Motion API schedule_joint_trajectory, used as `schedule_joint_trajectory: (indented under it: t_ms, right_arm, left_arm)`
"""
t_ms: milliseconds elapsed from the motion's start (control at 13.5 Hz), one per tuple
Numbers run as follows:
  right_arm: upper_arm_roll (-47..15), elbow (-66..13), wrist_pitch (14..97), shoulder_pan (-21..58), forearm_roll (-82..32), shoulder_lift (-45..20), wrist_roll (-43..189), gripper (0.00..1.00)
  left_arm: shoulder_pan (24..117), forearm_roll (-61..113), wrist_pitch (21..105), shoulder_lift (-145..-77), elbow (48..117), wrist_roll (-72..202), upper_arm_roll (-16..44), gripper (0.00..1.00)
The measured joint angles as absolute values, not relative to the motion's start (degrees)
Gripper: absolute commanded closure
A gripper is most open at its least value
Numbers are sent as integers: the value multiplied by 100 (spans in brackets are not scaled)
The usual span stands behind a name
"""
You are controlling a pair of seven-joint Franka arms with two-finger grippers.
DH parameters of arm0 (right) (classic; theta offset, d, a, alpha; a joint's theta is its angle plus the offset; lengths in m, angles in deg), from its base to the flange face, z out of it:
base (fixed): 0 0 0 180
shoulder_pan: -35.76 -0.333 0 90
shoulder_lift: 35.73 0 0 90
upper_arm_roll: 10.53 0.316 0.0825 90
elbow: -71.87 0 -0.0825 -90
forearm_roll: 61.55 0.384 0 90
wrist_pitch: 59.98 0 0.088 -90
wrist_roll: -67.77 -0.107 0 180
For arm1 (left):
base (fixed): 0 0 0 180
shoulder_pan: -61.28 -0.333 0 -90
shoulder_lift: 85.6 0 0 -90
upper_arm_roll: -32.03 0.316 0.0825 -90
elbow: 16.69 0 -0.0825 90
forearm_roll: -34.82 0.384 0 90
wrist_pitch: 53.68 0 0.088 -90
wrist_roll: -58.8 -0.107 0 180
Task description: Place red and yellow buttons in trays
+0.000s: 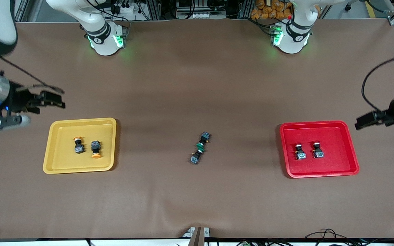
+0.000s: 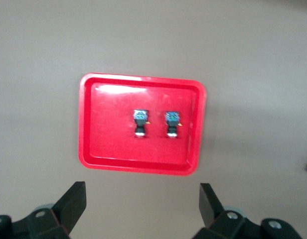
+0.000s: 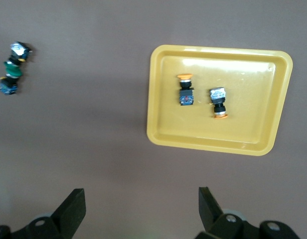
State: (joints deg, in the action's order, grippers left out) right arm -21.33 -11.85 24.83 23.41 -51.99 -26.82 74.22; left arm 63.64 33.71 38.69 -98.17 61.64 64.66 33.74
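Observation:
Two yellow-capped buttons [image 1: 78, 145] [image 1: 95, 149] lie in the yellow tray [image 1: 63, 160] toward the right arm's end of the table. The right wrist view shows the same tray [image 3: 253, 124] and buttons [image 3: 185, 90] [image 3: 218, 103]. Two red-capped buttons [image 1: 300, 151] [image 1: 317, 149] lie in the red tray [image 1: 337, 160] toward the left arm's end. They appear again [image 2: 140, 122] [image 2: 172, 123] in that tray [image 2: 108, 139] in the left wrist view. My right gripper [image 1: 58, 100] [image 3: 142, 204] hangs open and empty over bare table beside the yellow tray. My left gripper [image 1: 363, 122] [image 2: 143, 204] hangs open and empty beside the red tray.
Two green-capped switches [image 1: 199, 148] lie end to end on the brown table between the trays, also seen as green-capped switches [image 3: 13, 69] in the right wrist view. A black cable [image 1: 371, 77] loops above the table near the left arm.

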Motion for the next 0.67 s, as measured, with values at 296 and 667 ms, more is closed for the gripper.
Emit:
schedule_joint_trajectory:
  t_ms: [296,667]
  right_arm:
    - [-2068,-1182,2481,2345,-5245,-2855,7399,0]
    - [-1284,-1182,2508,2596,-5820,-3046,6774,0]
  left_arm:
    - [6322,3373,3042,-8948,6269,6232,3318,0]
    - [6312,3373,3002,-8069,7208,6208,3317,0]
